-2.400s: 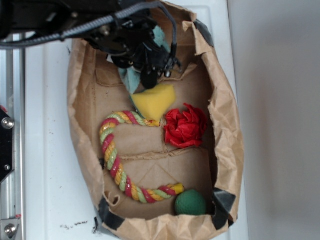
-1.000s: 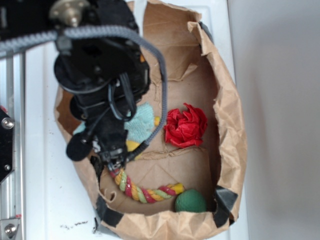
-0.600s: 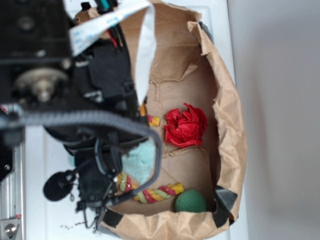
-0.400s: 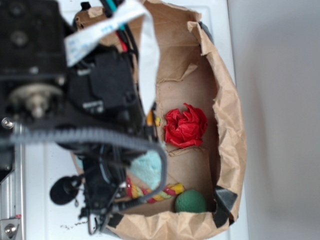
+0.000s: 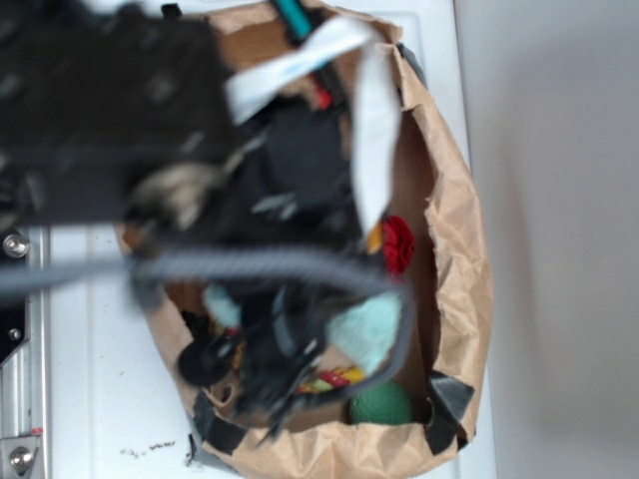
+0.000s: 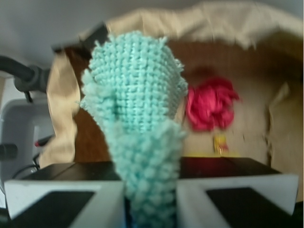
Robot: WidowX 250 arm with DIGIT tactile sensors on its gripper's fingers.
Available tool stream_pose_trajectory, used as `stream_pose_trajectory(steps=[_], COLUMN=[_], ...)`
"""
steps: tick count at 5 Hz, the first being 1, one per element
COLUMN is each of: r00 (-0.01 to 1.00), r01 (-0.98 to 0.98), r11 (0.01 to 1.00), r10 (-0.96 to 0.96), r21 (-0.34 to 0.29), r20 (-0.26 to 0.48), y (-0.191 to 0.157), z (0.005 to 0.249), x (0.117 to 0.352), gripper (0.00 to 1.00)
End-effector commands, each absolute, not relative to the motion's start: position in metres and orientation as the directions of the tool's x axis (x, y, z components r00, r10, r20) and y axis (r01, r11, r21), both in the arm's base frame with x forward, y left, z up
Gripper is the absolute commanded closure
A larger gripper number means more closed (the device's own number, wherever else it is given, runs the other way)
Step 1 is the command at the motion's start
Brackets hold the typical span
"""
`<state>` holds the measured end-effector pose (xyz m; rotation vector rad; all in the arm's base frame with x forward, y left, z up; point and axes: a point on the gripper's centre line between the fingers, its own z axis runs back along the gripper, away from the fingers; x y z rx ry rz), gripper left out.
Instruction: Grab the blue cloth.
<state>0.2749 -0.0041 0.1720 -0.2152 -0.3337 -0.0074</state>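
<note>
The blue cloth (image 6: 135,90) is a pale aqua fuzzy terry piece. It stands up out of my gripper (image 6: 149,204), whose two grey fingers are shut on its lower end. In the exterior view the blue cloth (image 5: 364,332) hangs beside the blurred black arm (image 5: 240,200), over the lower part of the brown paper bag (image 5: 454,259). The gripper's fingers are lost in the motion blur there.
A red rosette (image 6: 211,104) lies on the bag floor beyond the cloth, half hidden by the arm in the exterior view (image 5: 397,244). A green ball (image 5: 379,404) and a bit of striped rope (image 5: 329,379) lie at the bag's near end. The bag wall (image 6: 228,23) rises behind.
The arm took the cloth from the bag's upper left and carried it toward the near end, then swung right. The arm now covers the yellow sponge and most of the rope.
</note>
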Motion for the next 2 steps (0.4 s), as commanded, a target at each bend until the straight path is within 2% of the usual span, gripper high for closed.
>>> stream_pose_trajectory(steps=[1, 2], r00=[0.924, 0.922], r01=[0.020, 0.011], r11=[0.977, 0.983], r10=[0.063, 0.062], r21=[-0.213, -0.184], r20=[0.377, 0.383], y=[0.0349, 0.0341], z=[0.1935, 0.1854], x=[0.2745, 0.2687], gripper=[1.00, 1.00])
